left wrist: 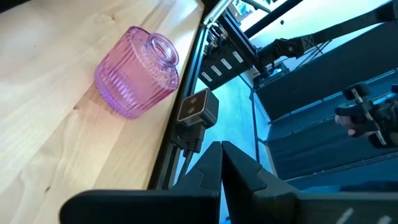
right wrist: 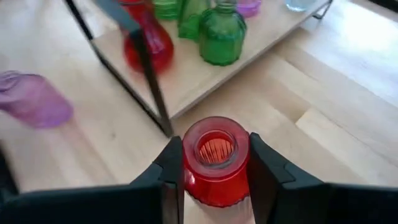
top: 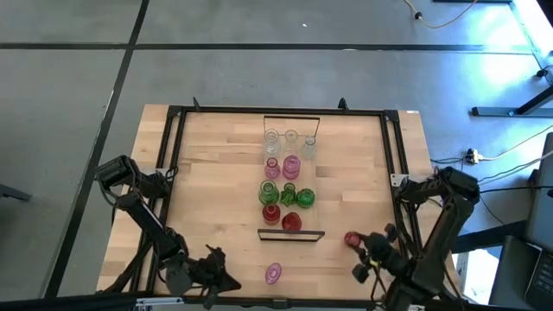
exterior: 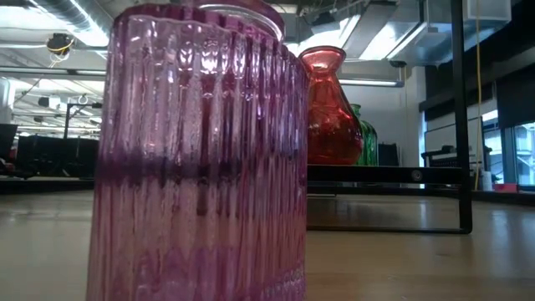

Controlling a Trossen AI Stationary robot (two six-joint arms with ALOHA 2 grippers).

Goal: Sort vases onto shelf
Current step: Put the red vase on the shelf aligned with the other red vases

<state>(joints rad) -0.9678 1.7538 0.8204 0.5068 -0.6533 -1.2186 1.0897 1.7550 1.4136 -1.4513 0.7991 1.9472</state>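
Right gripper (right wrist: 214, 163) pinching red vase (right wrist: 215, 158) between its fingers, beside shelf (right wrist: 205, 78) end

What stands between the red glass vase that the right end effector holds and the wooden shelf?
Mainly the shelf's thin black metal end frame at the near end. The right end effector grips the red ribbed glass vase just off that end. Behind the frame, another red vase and a green vase occupy the light-wood shelf.

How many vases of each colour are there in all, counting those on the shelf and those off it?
Clear vases: 3
Pink vases: 3
Green vases: 3
Red vases: 3
Total: 12
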